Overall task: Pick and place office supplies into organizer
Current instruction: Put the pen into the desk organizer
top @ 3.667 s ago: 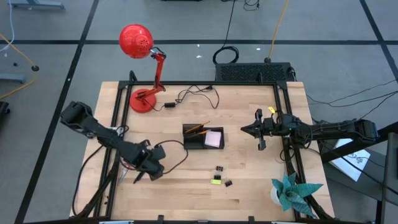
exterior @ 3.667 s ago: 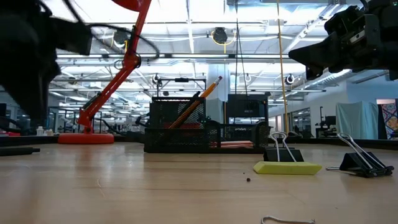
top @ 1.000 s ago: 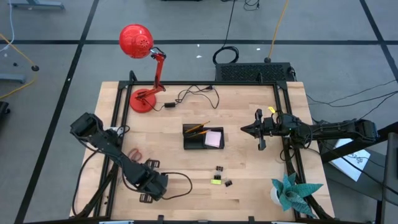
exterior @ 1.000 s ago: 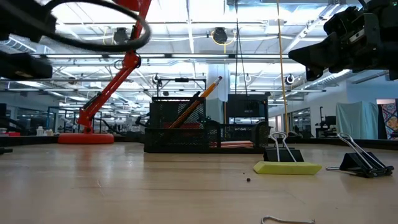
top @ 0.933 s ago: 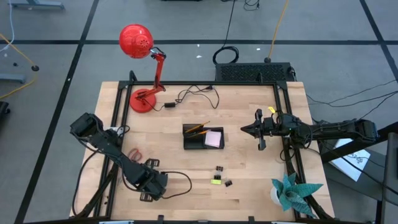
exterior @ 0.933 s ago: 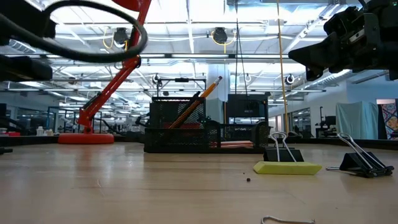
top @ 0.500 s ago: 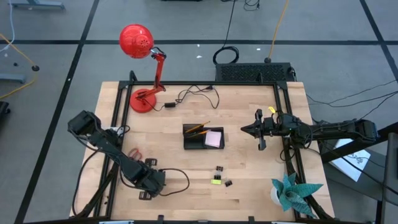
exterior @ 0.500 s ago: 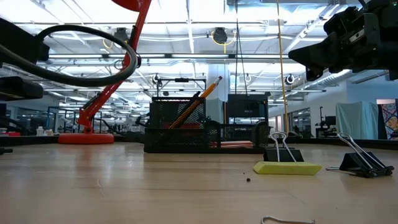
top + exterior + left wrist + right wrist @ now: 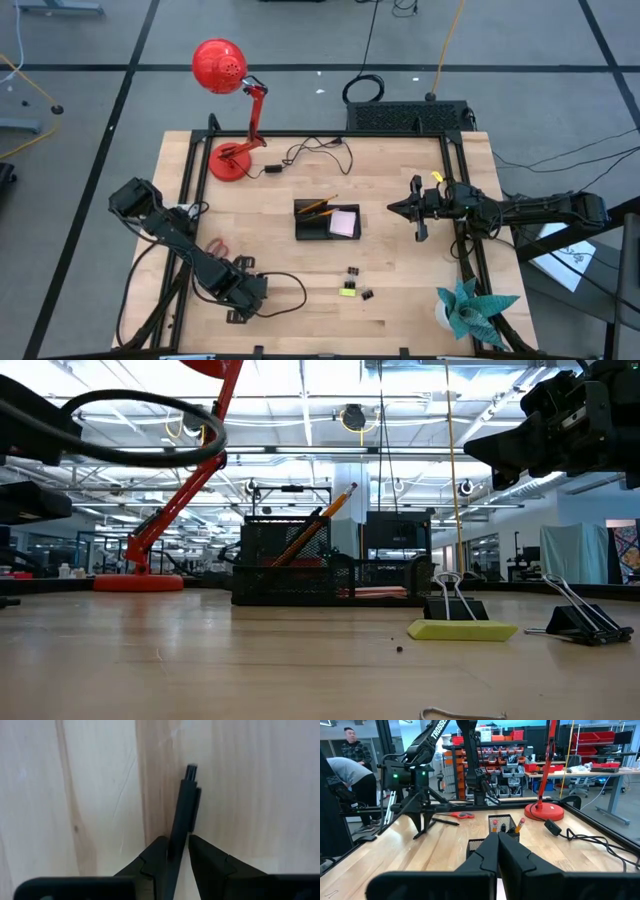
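The left gripper (image 9: 177, 851) is part open around a black pen (image 9: 183, 812) low over the table's front-left part (image 9: 300, 315). To do this step well, it should close on the pen and carry it to the organizer (image 9: 326, 220). The right gripper (image 9: 418, 212) waits closed, right of it.

The pen (image 9: 182, 810) was black against the pale wooden table (image 9: 260, 790); the organizer (image 9: 325, 221) was black, its sticky-note pad (image 9: 344, 223) pink, pencils (image 9: 318, 207) orange, scissors (image 9: 216, 247) red-handled.

red desk lamp (image 9: 225, 110), teal paper plant (image 9: 470, 306)
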Controlling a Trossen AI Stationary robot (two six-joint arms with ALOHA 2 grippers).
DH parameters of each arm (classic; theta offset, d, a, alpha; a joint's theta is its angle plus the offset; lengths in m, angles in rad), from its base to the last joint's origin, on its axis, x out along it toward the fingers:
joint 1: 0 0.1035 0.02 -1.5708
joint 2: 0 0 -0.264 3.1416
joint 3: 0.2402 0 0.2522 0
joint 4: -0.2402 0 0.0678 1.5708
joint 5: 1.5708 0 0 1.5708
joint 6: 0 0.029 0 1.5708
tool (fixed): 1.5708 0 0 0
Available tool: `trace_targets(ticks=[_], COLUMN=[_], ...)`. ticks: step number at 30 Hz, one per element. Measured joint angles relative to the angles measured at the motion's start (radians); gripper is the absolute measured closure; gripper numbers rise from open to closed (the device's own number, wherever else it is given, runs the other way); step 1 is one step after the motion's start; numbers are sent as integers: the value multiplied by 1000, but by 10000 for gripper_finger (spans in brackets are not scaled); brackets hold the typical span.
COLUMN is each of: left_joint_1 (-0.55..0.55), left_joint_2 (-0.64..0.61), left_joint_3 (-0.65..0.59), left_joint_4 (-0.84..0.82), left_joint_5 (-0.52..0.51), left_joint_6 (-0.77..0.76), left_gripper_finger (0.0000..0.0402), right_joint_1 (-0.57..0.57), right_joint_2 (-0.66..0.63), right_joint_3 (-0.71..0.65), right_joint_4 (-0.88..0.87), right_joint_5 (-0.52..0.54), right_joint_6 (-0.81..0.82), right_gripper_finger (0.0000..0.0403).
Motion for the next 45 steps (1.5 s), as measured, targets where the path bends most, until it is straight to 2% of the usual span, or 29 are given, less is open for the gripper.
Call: trace_targets(ticks=[6, 11, 17, 21, 27, 32, 34, 37, 40, 45], left_joint_1=[2, 5, 5, 2, 42, 92, 120, 170, 234, 400], left_joint_2=[4, 3, 4, 5, -33, -105, -142, -192, -246, -314], left_joint_3=[0, 2, 1, 0, -1, -1, -1, -9, -72, -277], left_joint_4=[53, 54, 88, 194, 359, 530, 593, 718, 899, 1249], left_joint_5=[-3, 23, 6, -77, -298, -424, -443, -438, -375, -224], left_joint_6=[1, -19, 8, 124, 299, 552, 659, 810, 942, 990], left_gripper_finger=[320, 386, 369, 367, 367, 367, 367, 367, 367, 367], right_joint_1=[0, 0, 0, 0, 0, 0, 0, 0, 0, 0], right_joint_2=[0, 0, 0, 0, 0, 3, 4, 4, 4, 4], right_joint_3=[0, 0, 0, 0, 0, 0, 0, 0, 0, 0], right_joint_4=[0, 0, 0, 0, 0, 11, 9, 11, 14, 14], right_joint_5=[0, 0, 0, 0, 0, 0, 0, 0, 0, 0], right_joint_6=[0, 0, 0, 0, 0, 12, 14, 14, 13, 12], right_gripper_finger=[399, 399, 399, 399, 399, 399, 399, 399, 399, 399])
